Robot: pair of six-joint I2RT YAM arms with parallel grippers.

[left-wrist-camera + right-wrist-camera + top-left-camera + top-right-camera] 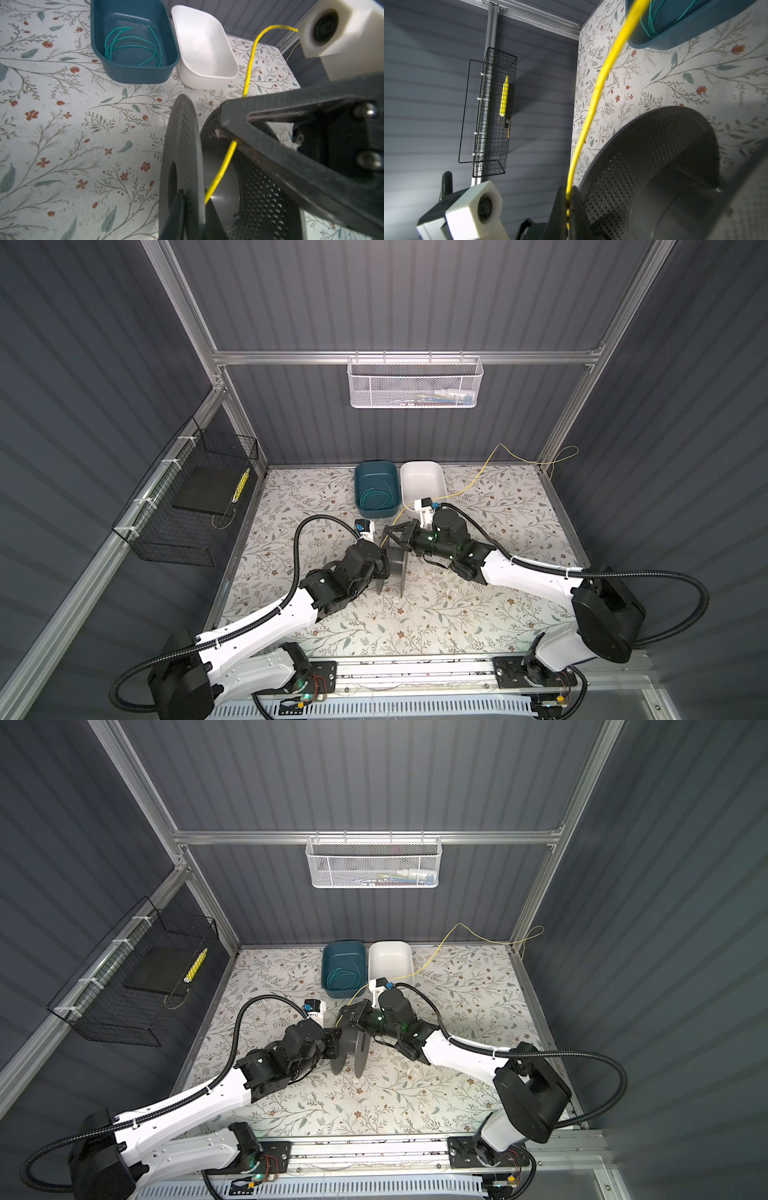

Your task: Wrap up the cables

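Left jaws: clamped on flange of grey spool (182,133).
Right jaws: pinching yellow cable (220,173) over it.
Teal cable (133,44): coiled in far bin (137,73).

The bright yellow cable (488,464), very thin, is pinched in the closed right claw (387,533) just above the grey spool (397,568) near the middle of the surface (498,593), and a short length is carried down between the flanges to the hub. From the claw it is led off toward 1 o'clock beside the white bin (422,464), raised clear of the surface, and finished in a loose loop by the far right corner post. The teal-green cable (133,37) is coiled in several loose loops inside the teal bin (357,485) at 12 o'clock, apart from the yellow one.
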